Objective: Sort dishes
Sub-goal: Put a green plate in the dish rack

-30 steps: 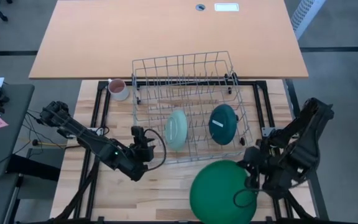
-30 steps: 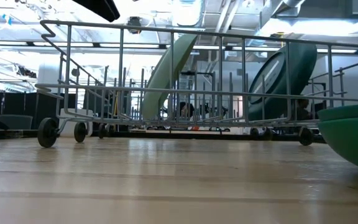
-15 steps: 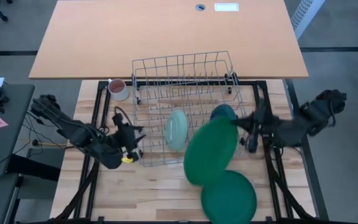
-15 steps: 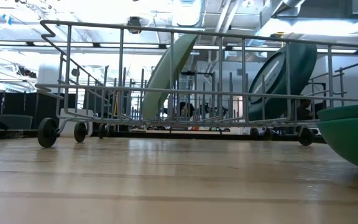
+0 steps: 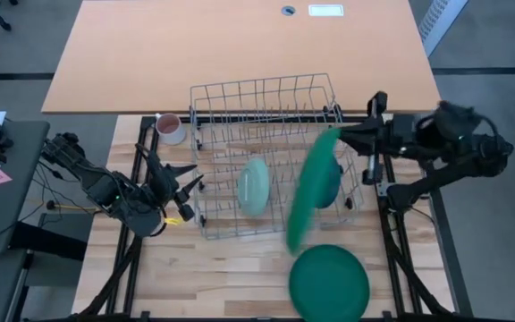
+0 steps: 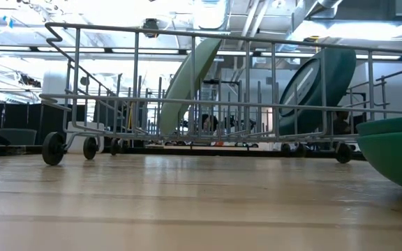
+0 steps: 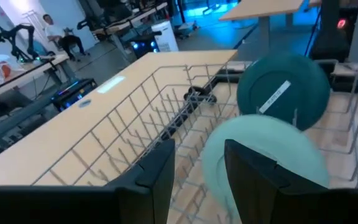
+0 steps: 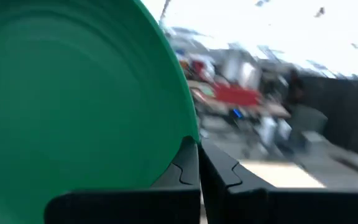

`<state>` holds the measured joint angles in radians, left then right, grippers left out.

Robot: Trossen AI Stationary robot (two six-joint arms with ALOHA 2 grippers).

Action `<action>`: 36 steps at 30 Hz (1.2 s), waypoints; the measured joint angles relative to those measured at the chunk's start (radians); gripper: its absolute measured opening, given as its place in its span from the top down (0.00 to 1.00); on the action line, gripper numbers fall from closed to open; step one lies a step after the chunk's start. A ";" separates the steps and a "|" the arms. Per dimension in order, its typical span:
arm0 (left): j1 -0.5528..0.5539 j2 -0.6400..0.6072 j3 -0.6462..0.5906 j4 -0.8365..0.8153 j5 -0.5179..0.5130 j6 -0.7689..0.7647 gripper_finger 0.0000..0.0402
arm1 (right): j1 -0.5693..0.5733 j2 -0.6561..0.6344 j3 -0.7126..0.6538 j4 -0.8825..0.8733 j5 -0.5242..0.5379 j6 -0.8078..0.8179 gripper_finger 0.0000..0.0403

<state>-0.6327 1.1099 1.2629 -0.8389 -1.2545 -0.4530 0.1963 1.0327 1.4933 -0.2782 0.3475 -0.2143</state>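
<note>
Green plate (image 5: 309,190) on edge over rack (image 5: 266,89), right of centre | right gripper (image 5: 350,139) clamped on its rim | left gripper (image 5: 179,179) apart, empty, left of rack | step: racking | next we lower it into a free slot beside teal plate (image 5: 327,183).

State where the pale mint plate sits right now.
In the high view the pale mint plate stands on edge inside the wire rack, left of the dark teal plate.
</note>
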 joint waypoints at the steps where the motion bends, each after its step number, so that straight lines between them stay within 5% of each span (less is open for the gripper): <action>1: 0.000 0.000 0.000 0.038 0.000 0.016 0.67 | -0.026 -0.002 0.000 0.016 -0.058 -0.005 1.00; 6: -0.001 0.020 0.000 0.347 0.116 0.278 0.67 | -0.160 0.004 0.000 0.073 -0.296 -0.018 1.00; 12: 0.012 0.114 -0.002 0.704 0.187 0.624 0.60 | -0.292 0.048 0.000 0.171 -0.344 0.004 1.00; 23: 0.032 0.231 -0.002 1.104 -0.072 1.013 0.40 | -0.369 0.141 0.000 0.193 -0.008 -0.070 1.00; 29: 0.092 0.229 -0.002 1.172 -0.169 0.982 0.39 | -0.368 0.168 0.000 0.216 0.074 -0.109 1.00; 36: 0.108 0.230 -0.002 1.171 -0.096 0.930 0.39 | -0.368 0.181 0.000 0.233 0.151 -0.162 1.00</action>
<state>-0.5243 1.3396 1.2606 0.3321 -1.3508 0.4765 -0.1719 1.2133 1.4929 -0.0452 0.4980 -0.3758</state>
